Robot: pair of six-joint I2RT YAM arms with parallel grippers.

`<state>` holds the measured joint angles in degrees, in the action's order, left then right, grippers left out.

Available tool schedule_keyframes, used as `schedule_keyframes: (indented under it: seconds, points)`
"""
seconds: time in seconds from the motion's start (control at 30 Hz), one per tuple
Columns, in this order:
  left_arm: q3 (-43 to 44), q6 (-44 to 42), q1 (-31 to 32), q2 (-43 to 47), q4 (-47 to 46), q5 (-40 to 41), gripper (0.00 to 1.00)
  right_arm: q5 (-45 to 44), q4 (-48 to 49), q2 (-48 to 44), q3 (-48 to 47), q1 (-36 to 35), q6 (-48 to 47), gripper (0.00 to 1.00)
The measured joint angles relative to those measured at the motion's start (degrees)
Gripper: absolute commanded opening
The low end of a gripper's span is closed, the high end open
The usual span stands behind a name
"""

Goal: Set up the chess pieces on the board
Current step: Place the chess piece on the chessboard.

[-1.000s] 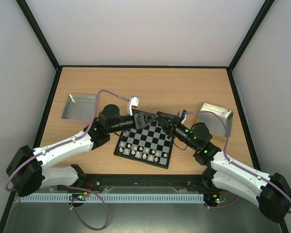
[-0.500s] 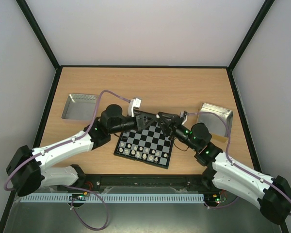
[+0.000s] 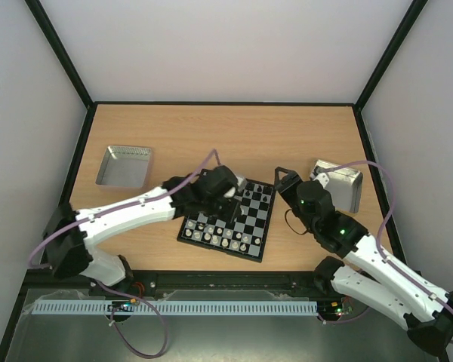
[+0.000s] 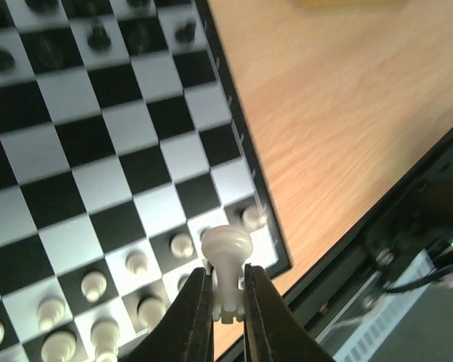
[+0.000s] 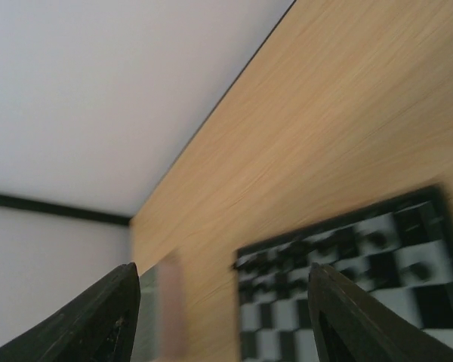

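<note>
Nearest the arms, cream-white chessmen stand along the near edge of the board, too small to tell apart. Over the board's middle, the left hand pinches a cream-white piece by its stem, its base hidden between the fingers. The black chessmen are blurred. By the far right corner the right hand gapes empty. A metal tray sits half hidden behind that arm.
</note>
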<state>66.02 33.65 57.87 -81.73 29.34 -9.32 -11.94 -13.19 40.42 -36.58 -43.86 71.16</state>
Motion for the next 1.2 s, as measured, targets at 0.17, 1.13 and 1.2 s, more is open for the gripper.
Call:
schedule_keyframes:
  seconds: [0.17,1.13,1.2]
  points:
    - [6.88,-1.88,6.32,-8.55,11.61,3.65,0.07,-12.0,-12.33,-2.82,-2.29,0.02,-4.39,0.61]
    - [23.12,-6.23,15.47,-33.18,22.6,2.49,0.13,-25.14,-24.81,-13.2,-2.32,0.02,-5.77,0.62]
    - [23.47,-6.27,15.45,-33.66,22.64,2.58,0.14,-25.14,-24.81,-13.31,-2.32,0.02,-5.77,0.62]
